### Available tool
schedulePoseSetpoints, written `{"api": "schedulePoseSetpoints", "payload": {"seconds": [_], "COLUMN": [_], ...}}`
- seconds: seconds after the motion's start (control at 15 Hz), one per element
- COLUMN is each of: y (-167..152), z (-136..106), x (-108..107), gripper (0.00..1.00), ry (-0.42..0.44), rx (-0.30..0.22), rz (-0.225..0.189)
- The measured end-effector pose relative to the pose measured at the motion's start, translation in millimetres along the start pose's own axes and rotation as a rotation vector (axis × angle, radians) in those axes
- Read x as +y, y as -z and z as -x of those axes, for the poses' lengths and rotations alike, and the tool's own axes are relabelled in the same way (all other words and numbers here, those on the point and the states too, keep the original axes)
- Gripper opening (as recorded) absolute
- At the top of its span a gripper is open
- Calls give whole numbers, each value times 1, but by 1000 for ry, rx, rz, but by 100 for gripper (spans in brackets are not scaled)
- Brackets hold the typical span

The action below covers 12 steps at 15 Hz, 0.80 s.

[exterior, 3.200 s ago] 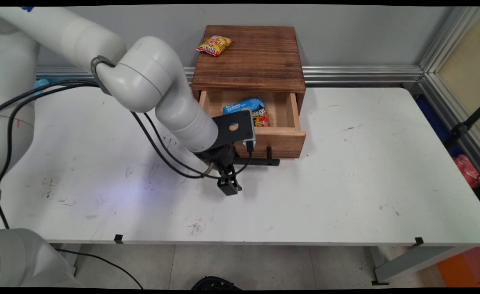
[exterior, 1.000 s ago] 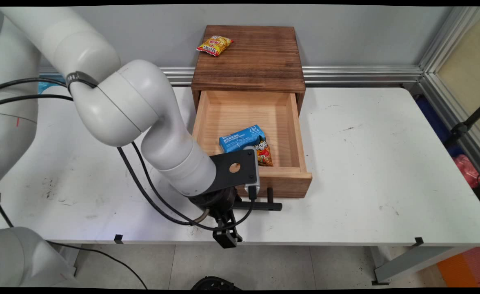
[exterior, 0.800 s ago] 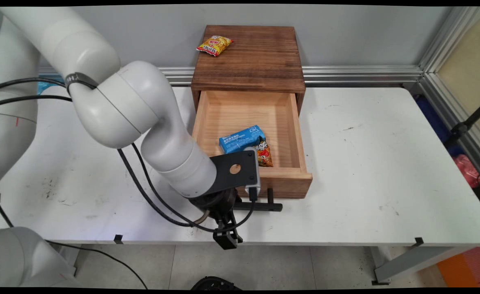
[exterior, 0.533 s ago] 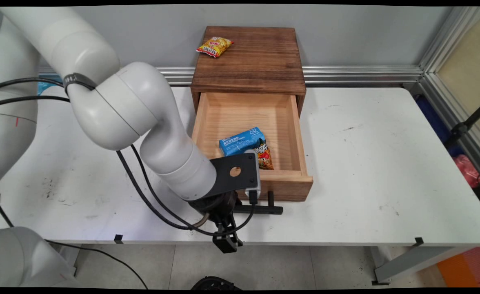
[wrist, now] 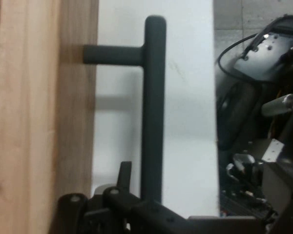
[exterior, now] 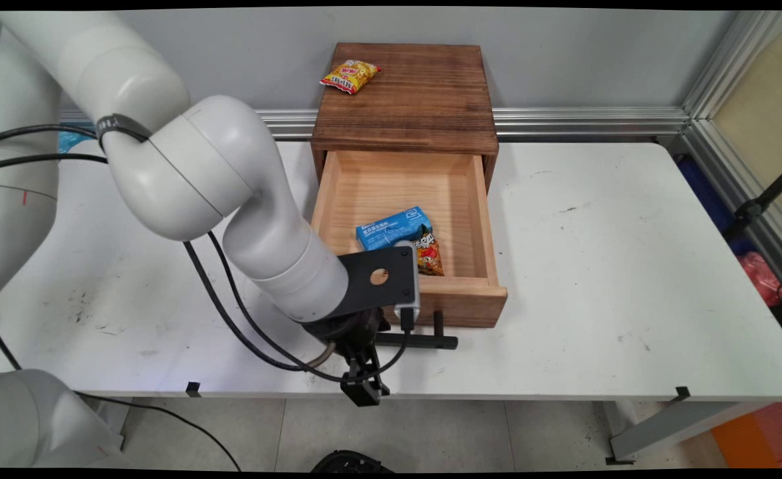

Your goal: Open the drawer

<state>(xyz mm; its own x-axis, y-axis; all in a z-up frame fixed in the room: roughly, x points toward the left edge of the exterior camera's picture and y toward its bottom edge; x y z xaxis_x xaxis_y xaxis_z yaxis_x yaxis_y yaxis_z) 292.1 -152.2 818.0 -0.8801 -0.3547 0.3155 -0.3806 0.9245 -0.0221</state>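
My gripper [exterior: 361, 389] sits low at the table's [exterior: 597, 266] near edge, right at one end of the black drawer handle [exterior: 424, 341]. In the hand view the handle's bar runs from my linkage straight away from me, and one of its posts joins the drawer front far ahead on my left. Whether my open fingers are around the bar or only beside it I cannot tell, because my own linkage hides the place where bar and gripper meet. The wooden drawer [exterior: 474, 309] the handle belongs to stands wide open, its front panel just beside me. Inside it, close behind that panel and so near to me, a blue packet [exterior: 391, 226] lies touching a red-orange snack packet [exterior: 429, 249]. Beyond the drawer is the dark wooden cabinet [exterior: 404, 93] that houses it, and a yellow snack packet [exterior: 350, 73] lies on the cabinet's top, well apart from me, at the corner near the wall.
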Motion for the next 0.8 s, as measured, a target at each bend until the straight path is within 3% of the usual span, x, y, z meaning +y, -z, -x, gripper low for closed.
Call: {"api": "schedulePoseSetpoints", "payload": {"seconds": [0.8], "y": [8], "z": [8], "x": [-22], "gripper": [100], "ry": [-28], "rx": [-27], "rz": [-78]}}
